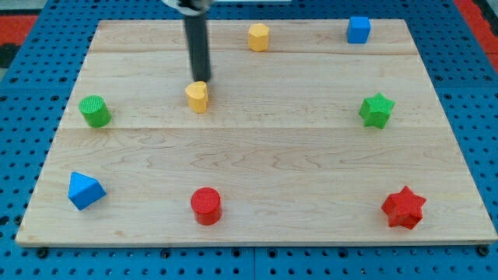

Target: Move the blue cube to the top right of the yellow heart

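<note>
You are looking at a wooden board (pixel 257 163) lying on a blue pegboard (pixel 23 93). A yellow hexagonal block (pixel 258 36) is sitting near the top edge. A green cylinder (pixel 95 111) is resting at the left, a green star (pixel 377 110) at the right. Along the bottom, a blue triangular block (pixel 85 190), a red cylinder (pixel 206 206) and a red star (pixel 404 208) are lying well apart.

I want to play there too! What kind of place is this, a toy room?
Probably a robot test bench, not a playroom. A wooden board lies on a blue plate full of holes, coloured blocks like the blue cube are spread out, and my tip sits just above the yellow heart.
</note>
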Robot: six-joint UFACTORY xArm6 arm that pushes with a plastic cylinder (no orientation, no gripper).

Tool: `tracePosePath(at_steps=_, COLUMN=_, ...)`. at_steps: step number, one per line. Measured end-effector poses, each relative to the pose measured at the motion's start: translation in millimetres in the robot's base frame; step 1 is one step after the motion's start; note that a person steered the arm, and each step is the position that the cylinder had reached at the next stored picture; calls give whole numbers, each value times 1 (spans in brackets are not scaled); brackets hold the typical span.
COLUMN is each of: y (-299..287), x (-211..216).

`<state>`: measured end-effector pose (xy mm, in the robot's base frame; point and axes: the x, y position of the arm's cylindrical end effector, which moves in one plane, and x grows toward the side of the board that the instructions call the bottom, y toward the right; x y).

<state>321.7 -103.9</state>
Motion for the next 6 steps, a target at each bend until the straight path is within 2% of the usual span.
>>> tracePosePath(at_steps=1, y=-29, x=26)
tracePosePath(at_steps=2, y=69, x=56)
tracePosePath(at_steps=3, y=133, x=57)
tracePosePath(at_steps=4, y=160, x=8)
tracePosePath(at_steps=6, y=427, x=-73)
